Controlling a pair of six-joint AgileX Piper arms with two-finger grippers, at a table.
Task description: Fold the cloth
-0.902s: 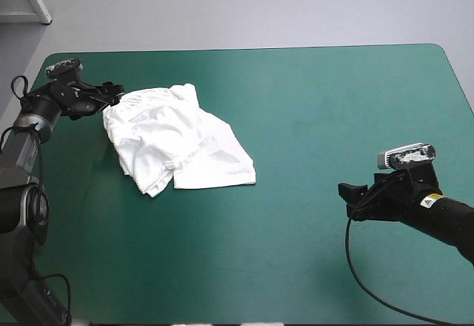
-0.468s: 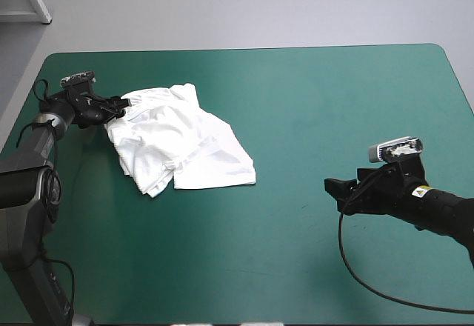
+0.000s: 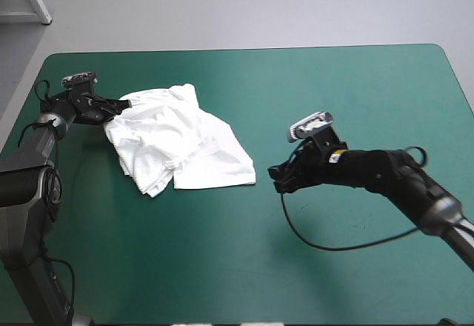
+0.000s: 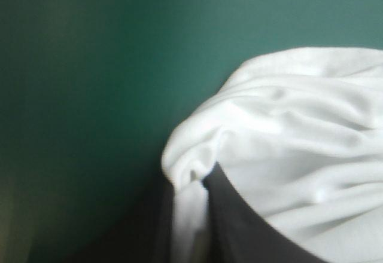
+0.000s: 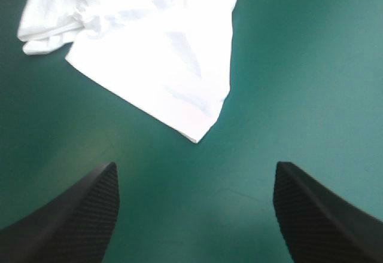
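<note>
T-shirt (image 3: 178,137) edge pinched in left pincer (image 3: 124,105); right pincer (image 3: 275,179) spread over open teal-green cover (image 3: 333,81) nearby.

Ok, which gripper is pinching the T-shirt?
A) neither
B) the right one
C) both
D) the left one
D: the left gripper is shut on a fold at the edge of the T-shirt, while the right gripper stands open over the teal-green cover, short of the shirt's corner.

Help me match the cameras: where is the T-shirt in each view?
High view: T-shirt left of centre, left gripper at its far-left edge.
Left wrist view: T-shirt pinched between the fingers, heaped ahead.
Right wrist view: T-shirt ahead of the open right gripper, untouched.
Landmark: its pointed near corner, in high and right views.
</note>
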